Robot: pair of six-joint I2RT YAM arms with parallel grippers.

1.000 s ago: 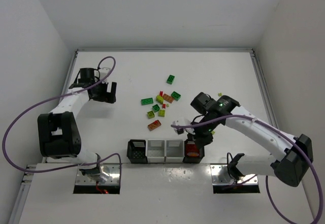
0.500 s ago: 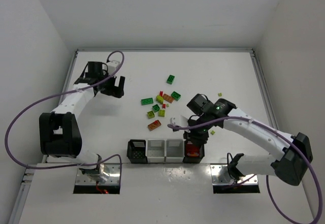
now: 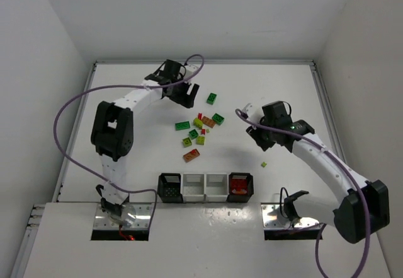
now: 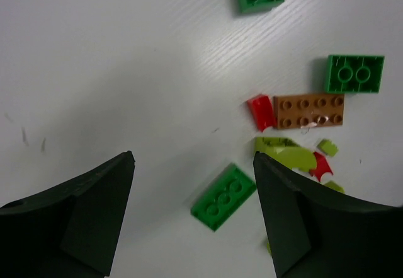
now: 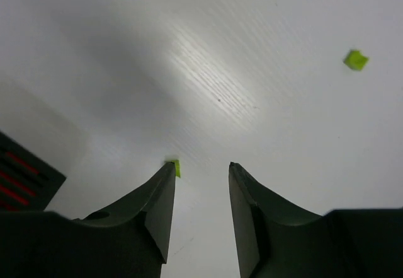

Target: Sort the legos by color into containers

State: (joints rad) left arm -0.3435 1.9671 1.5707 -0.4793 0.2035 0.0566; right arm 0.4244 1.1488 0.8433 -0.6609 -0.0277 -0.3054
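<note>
Here the left tool [image 4: 192, 164] hovers over the far part of the surface [image 3: 145, 158], its jaws wide apart and holding nothing. The legos [image 3: 199, 127] lie loose just right of it. Nearer, four containers [image 3: 205, 187] stand in a row, and the rightmost one has red pieces inside. The right tool [image 5: 200, 171] is a little open and empty, with a tiny yellow-green lego [image 5: 174, 167] beside one finger.
</note>
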